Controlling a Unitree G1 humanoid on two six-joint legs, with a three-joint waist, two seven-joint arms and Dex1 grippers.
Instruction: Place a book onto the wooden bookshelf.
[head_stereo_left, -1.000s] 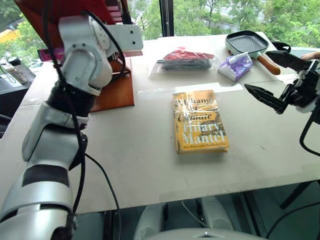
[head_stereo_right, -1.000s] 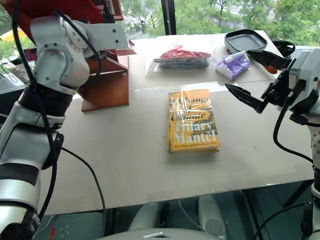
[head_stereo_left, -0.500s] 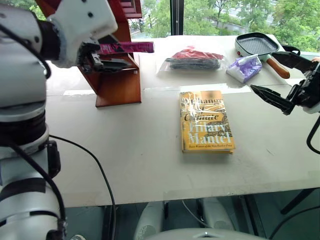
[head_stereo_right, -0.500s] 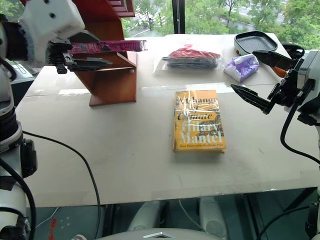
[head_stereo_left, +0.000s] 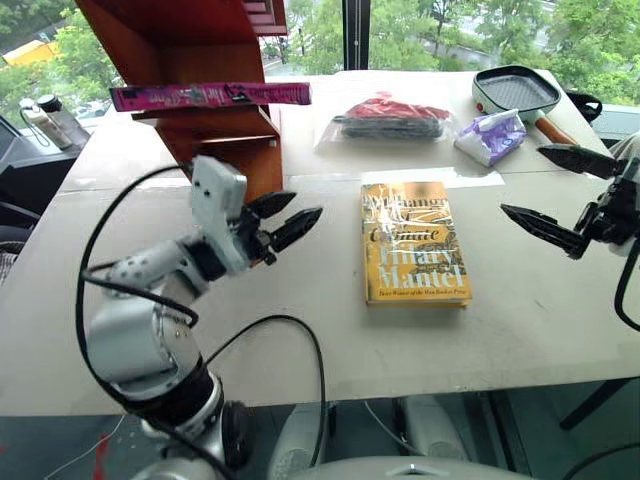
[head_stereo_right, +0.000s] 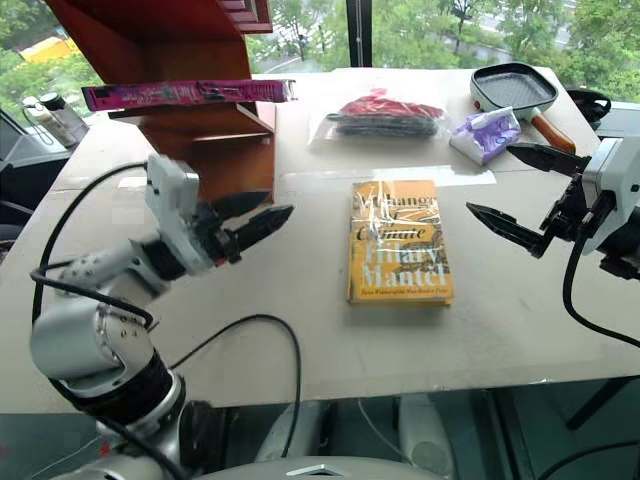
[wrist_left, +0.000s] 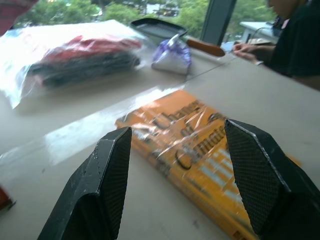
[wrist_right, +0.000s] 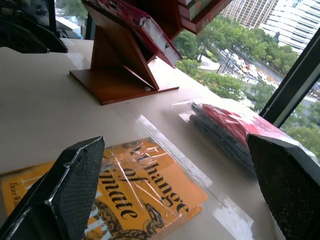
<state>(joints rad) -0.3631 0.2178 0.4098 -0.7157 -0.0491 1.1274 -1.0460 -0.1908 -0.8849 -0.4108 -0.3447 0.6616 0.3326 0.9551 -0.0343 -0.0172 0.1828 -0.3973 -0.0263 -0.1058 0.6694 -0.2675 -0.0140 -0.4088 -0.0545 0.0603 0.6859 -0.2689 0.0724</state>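
Book (head_stereo_left: 210, 95) lies flat on a bookshelf (head_stereo_left: 190, 40) shelf, at 10 o'clock on the surface (head_stereo_left: 300, 330). Left end effector (head_stereo_left: 288, 220), fingers apart and empty, hovers below the shelf; right end effector (head_stereo_left: 555, 195), also apart, hovers at 3 o'clock.

Head pair looking down over table (head_stereo_left: 300, 340), wrist cameras low, facing yellow book (wrist_left: 200, 150)

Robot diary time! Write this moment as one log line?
magenta-pink book: lying flat on reddish-brown wooden bookshelf | left pincer: open, empty | right pincer: open, empty | yellow-orange book: on table
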